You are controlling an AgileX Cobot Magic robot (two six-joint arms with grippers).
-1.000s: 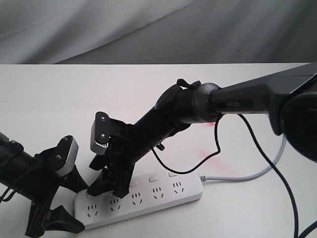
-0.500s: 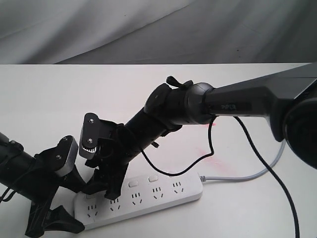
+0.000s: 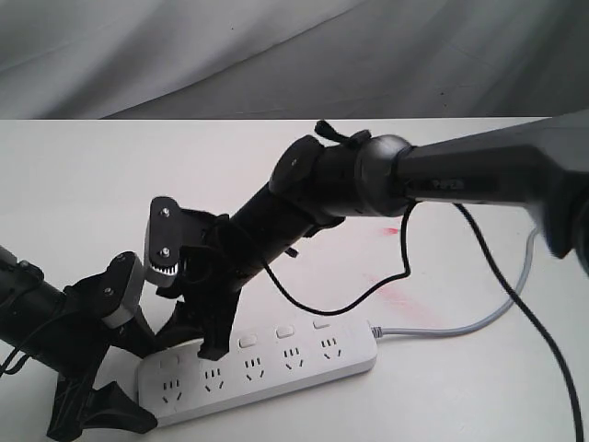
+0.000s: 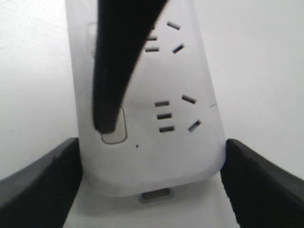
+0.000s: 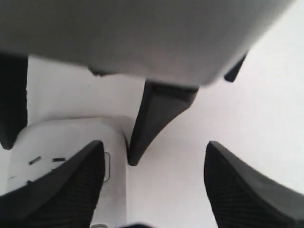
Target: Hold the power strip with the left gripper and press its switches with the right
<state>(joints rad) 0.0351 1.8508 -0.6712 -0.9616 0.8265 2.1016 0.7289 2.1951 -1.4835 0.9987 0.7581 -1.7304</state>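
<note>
White table (image 3: 83, 184), smooth and matt, runs behind and on all sides of the power strip (image 3: 276, 364). Grey creased cloth (image 3: 276, 55) hangs well behind the strip.

Right arm (image 3: 479, 175), a dark grey tube with rounded joints, comes in from beyond the strip's cord end and slopes down to its other end.

The power strip is a long white plastic bar with rounded ends. It lies flat on the table with its three-pin sockets (image 4: 173, 116) facing up.

Left gripper (image 4: 152, 161): black wedge fingers (image 4: 38, 190), one against each long side of the strip's cordless end, clamped on it. A pale grey rounded block (image 3: 129, 290) sits above that end.

Right gripper (image 5: 154, 156): ribbed black fingers (image 5: 251, 199) spread wide, grasping nothing. One is over the strip's cordless end, the other is off its back edge over bare table. A small silver block (image 3: 166, 249) sits above the strip.

Grey cord (image 3: 460, 327) leaves the strip's far end and curves away across the table. A loose black cable (image 3: 342, 305) hangs in a loop just behind the strip.

Switches (image 3: 284, 330): small white rectangular buttons in a row along the strip's back edge. In the left wrist view a right finger's tip hovers over the end switch (image 4: 116, 135). Cannot tell if it is pushed in.

Faint pink smear (image 3: 400, 296) on the table behind the cord end.
</note>
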